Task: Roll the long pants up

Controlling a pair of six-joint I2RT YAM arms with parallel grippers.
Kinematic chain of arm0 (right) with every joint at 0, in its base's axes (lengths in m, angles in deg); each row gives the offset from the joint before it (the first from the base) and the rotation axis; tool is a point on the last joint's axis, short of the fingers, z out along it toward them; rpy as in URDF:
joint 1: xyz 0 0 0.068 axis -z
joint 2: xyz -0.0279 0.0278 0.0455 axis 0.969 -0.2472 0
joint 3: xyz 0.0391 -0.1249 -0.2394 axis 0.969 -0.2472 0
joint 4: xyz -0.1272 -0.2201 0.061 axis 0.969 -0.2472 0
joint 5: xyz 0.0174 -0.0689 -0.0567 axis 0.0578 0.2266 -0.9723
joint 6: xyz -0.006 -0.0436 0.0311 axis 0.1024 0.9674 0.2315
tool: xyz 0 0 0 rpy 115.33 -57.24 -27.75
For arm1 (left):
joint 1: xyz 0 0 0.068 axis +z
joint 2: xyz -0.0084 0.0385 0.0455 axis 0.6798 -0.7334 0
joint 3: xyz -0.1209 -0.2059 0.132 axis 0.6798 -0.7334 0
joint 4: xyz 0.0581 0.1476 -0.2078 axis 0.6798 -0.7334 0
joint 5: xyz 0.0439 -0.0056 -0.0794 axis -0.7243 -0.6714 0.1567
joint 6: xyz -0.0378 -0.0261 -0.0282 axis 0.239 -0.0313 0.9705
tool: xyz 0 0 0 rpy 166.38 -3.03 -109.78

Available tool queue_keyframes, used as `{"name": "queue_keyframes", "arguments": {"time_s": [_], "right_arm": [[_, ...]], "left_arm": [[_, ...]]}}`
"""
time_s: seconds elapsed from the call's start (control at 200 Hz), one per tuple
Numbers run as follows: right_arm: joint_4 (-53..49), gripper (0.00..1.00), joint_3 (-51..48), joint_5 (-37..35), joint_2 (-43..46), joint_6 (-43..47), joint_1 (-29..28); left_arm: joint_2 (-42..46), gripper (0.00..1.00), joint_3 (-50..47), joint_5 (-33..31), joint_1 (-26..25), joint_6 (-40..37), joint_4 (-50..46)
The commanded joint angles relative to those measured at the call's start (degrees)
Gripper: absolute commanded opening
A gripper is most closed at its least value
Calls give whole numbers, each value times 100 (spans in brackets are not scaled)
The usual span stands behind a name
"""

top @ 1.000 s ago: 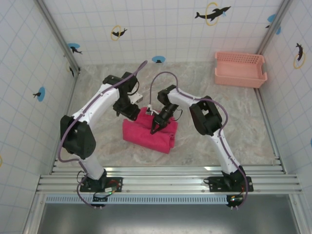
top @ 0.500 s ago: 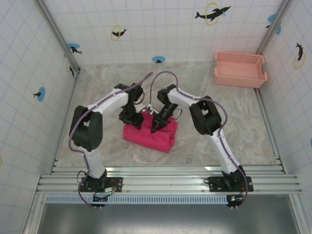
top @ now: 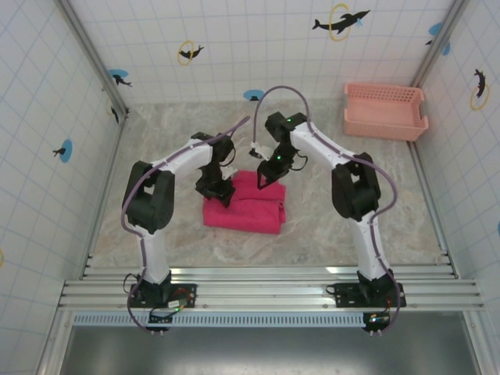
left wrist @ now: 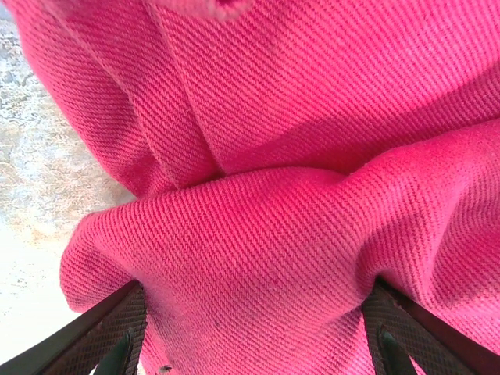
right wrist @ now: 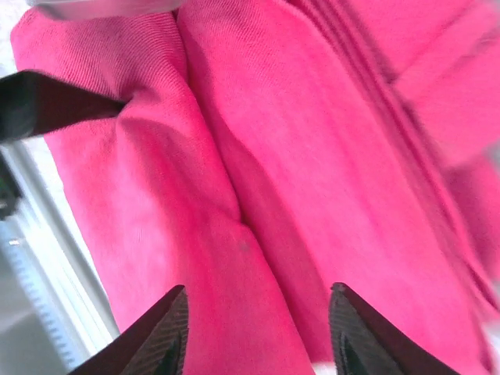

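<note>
Right claw (right wrist: 258, 291): its two fingers are standing apart over the cloth. A second ago they were pinched together, so it is letting go.
Right claw's move: it is pulling up and back, and is now hanging over the far edge of the bundle.
Just under the right claw: the long pants (top: 250, 212) are lying as a fat pink bundle with a rolled hump on top.
Left claw (left wrist: 256, 285): its fingers are standing wide apart, and a thick fold of the pants is bulging between them. It is pressing down, not pinching.
Left claw's move: it came down from above and is now sitting on the bundle's left end.
Bundle: it is lying straighter on the table (top: 336, 215) than a second ago.
What this means: one turn of the roll is probably done. The left claw is likely keeping it from springing open.
Far past the right claw: the basket (top: 384, 109) is sitting well apart.
</note>
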State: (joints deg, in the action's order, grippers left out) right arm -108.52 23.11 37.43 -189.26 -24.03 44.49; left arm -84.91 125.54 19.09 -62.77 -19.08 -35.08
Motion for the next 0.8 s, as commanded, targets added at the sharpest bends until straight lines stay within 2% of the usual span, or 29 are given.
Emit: {"name": "queue_keyframes", "arguments": {"time_s": [0.0, 0.075, 0.19, 0.34, 0.566, 0.796], "right_arm": [[285, 54, -912, -1255, 1067, 321, -402], [785, 55, -1814, -1734, 1668, 485, -739], [1727, 59, -3126, -2402, 2497, 833, -1586], [2712, 60, -4167, -3505, 2770, 1241, -2632], [3758, 60, -4623, -4353, 2433, 1340, -3126], [4336, 60, -4649, -4941, 1829, 1995, -3457]], "left_arm": [[-374, 73, 39, -302, -36, -115, 237], [-400, 73, 79, -301, -40, -115, 245], [-452, 73, 122, -323, -36, -109, 255], [-444, 74, 65, -368, -40, -312, 316], [-302, 75, -232, -488, -50, -411, 451], [-277, 75, -351, -560, -46, -457, 515]]}}
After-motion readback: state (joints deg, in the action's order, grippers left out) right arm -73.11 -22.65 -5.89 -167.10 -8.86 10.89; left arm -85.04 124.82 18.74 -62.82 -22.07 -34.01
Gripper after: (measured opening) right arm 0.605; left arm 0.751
